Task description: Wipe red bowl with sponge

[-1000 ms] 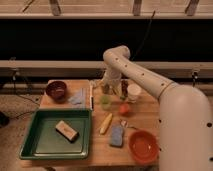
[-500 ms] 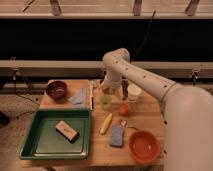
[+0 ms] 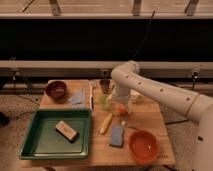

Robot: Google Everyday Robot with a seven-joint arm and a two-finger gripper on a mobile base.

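Since the earlier frames the white arm [image 3: 165,95] has swung nearer the camera, its bent elbow now over the wooden table [image 3: 150,117], while everything on the table lies as before. From that elbow the arm drops to the gripper [image 3: 116,104], which hangs just past the far right corner of the green tray [image 3: 55,111], with its two fingers spread wide and nothing between them. That tray fills the near left part of the table. The red bowl [image 3: 144,146] sits well to the right of the tray, at the table's near edge, apart from the gripper. A smaller maroon bowl [image 3: 56,90] stands behind the tray's far left side, and a pale blue cloth [image 3: 78,97] lies behind its far right side. The sponge [image 3: 117,135] lies flat between the tray and the red bowl, close beside the bowl's left rim; whether they touch cannot be told. A yellow banana [image 3: 106,123] lies just right of the tray, and a tan block [image 3: 66,130] rests inside it. Behind the tray's right corner stand a dark cup [image 3: 104,85] and a green cup [image 3: 105,101], with a small orange fruit [image 3: 121,109] by the gripper.
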